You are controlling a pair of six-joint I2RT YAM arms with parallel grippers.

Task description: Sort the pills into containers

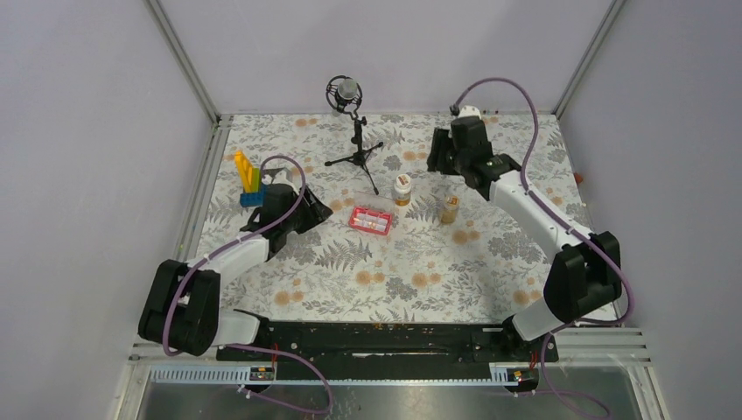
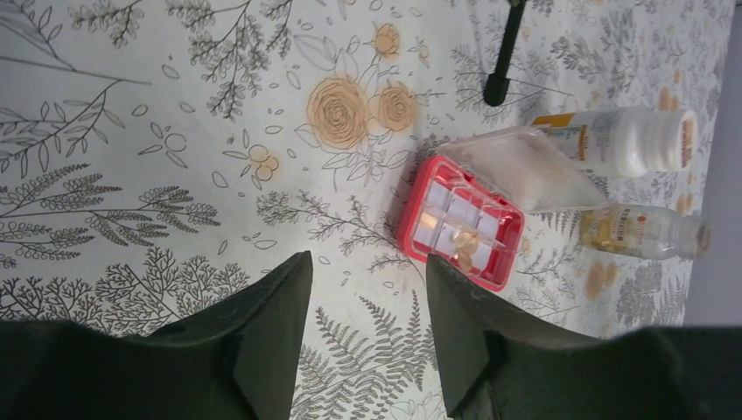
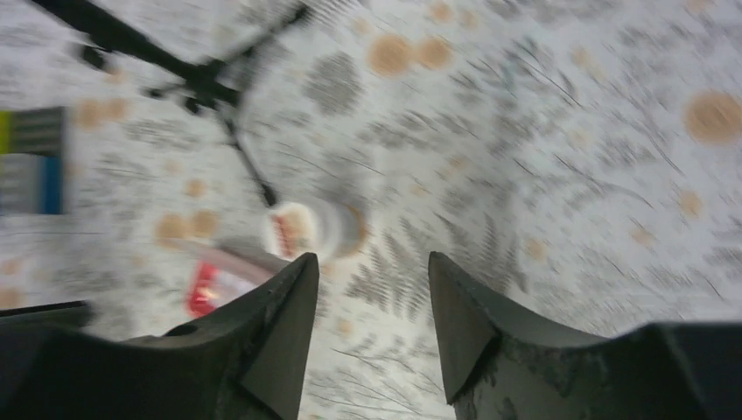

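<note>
The pink compartment box (image 1: pixel 371 220) lies mid-cloth with its clear lid open; in the left wrist view the box (image 2: pixel 420 210) holds a few yellowish pills (image 2: pixel 464 245). The white-capped orange-labelled bottle (image 1: pixel 402 189) stands behind it and shows in the left wrist view (image 2: pixel 626 140) and, blurred, in the right wrist view (image 3: pixel 311 229). The clear yellowish bottle (image 1: pixel 450 208) stands to its right and shows in the left wrist view (image 2: pixel 643 232). My left gripper (image 2: pixel 366 271) is open and empty, left of the box. My right gripper (image 3: pixel 372 271) is open and empty, above the far cloth.
A microphone on a black tripod (image 1: pixel 354 144) stands at the back middle. A blue, yellow and grey toy-brick block (image 1: pixel 248 179) stands at the left, beside my left arm. A metal frame rail runs along the cloth's left edge.
</note>
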